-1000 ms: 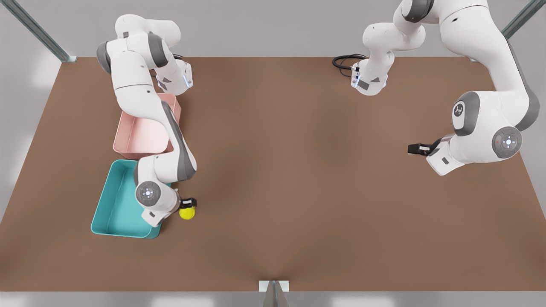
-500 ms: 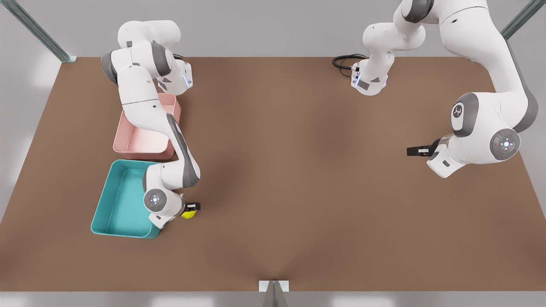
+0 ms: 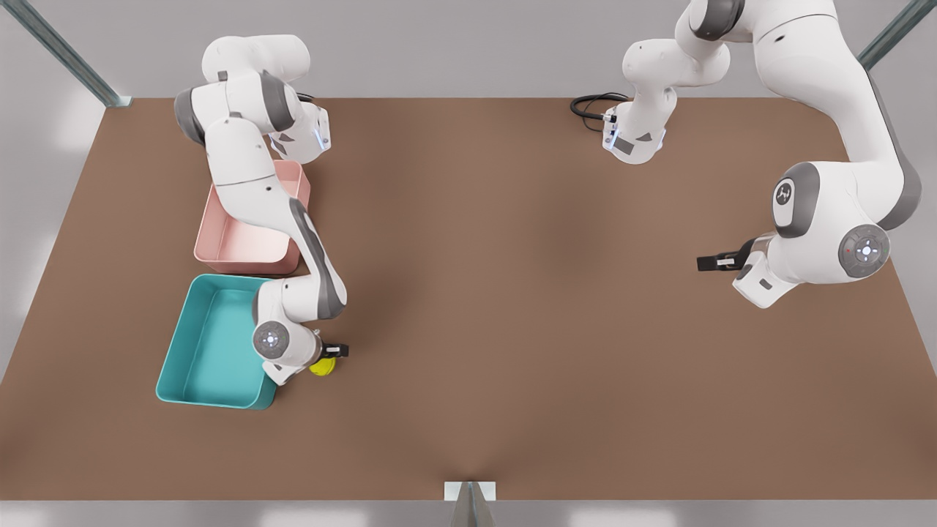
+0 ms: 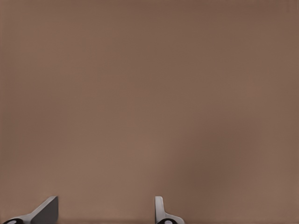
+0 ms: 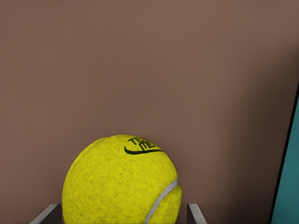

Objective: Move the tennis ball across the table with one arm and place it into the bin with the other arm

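The right hand [image 3: 331, 354] hangs over the table [image 3: 512, 329] just beside the teal bin [image 3: 192, 380], on the side facing the table's middle. Its fingers [image 5: 50, 213] stand on either side of the tennis ball [image 5: 122, 181], spread about as wide as the ball itself; whether the pads are touching the felt I cannot tell. The ball [image 3: 321, 366] sits under that hand, close to the bin's near corner but outside its wall.

By my judgement the ball will be light and slightly springy, with a fuzzy cover that gives good friction, so it should neither slip nor suffer from a firm squeeze. Being round, it can roll if nudged off-centre; the pads should close across its widest part, level with its middle.

The teal bin holds nothing visible on its floor, though the arm covers part of it. The pink tub [image 3: 241, 245] on the bin's far side is likewise partly hidden and shows nothing inside.

The left hand [image 3: 714, 261] waits well apart from the bin, across the table, fingers [image 4: 46, 210] spread over bare brown surface.
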### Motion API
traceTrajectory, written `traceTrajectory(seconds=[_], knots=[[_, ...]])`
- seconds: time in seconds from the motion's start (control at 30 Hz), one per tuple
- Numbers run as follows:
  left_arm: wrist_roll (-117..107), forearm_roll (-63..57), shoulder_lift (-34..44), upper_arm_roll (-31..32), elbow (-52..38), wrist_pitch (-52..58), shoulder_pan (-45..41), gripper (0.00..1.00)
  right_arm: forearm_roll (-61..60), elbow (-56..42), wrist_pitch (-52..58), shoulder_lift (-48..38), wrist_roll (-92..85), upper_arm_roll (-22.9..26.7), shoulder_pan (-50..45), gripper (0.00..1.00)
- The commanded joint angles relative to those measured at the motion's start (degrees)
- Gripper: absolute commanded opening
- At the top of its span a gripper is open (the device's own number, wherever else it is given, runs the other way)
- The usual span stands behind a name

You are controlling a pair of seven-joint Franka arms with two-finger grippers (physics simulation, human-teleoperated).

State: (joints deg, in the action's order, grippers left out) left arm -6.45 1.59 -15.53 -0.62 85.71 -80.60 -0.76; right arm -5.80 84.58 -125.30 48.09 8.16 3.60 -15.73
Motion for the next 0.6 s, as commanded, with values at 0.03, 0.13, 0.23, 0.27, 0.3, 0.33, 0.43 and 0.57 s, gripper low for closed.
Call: traceTrajectory(seconds=[0.03, 0.13, 0.23, 0.27, 0.3, 0.33, 0.43, 0.57], knots=[[-2.69, 0.00, 0.06, 0.00, -0.02, 0.00, 0.06, 1.00, -0.26, -0.03, -1.09, 0.68, 0.54, 0.00, 0.00, 1.00], [-2.69, 0.00, -0.21, 0.00, -0.02, 0.09, -0.03, 1.00, -0.26, -0.03, -1.53, 1.12, 0.54, 0.00, 0.08, 1.00], [-2.69, 0.00, -0.21, 0.00, -0.02, 0.09, -0.03, 1.00, -0.26, -0.03, -1.44, 1.12, 0.54, 0.00, 0.08, 1.00], [-2.69, 0.00, -0.21, 0.00, -0.02, 0.09, 0.06, 1.00, -0.35, 0.06, -1.44, 1.12, 0.54, 0.00, 0.08, 1.00], [-2.69, -0.09, -0.21, 0.00, -0.02, 0.09, 0.06, 1.00, -0.35, 0.06, -1.44, 1.12, 0.54, 0.00, 0.08, 1.00], [-2.69, 0.00, -0.21, 0.00, -0.02, 0.09, 0.06, 1.00, -0.35, 0.15, -1.44, 1.12, 0.54, 0.00, 0.08, 1.00], [-2.69, 0.00, -0.21, 0.00, -0.02, 0.09, 0.06, 1.00, -0.44, 0.32, -1.44, 1.12, 0.54, 0.00, 0.00, 1.00], [-2.69, 0.00, -0.29, 0.00, -0.02, 0.09, 0.06, 1.00, -0.44, 0.23, -1.44, 1.04, 0.54, 0.00, 0.08, 0.96]])
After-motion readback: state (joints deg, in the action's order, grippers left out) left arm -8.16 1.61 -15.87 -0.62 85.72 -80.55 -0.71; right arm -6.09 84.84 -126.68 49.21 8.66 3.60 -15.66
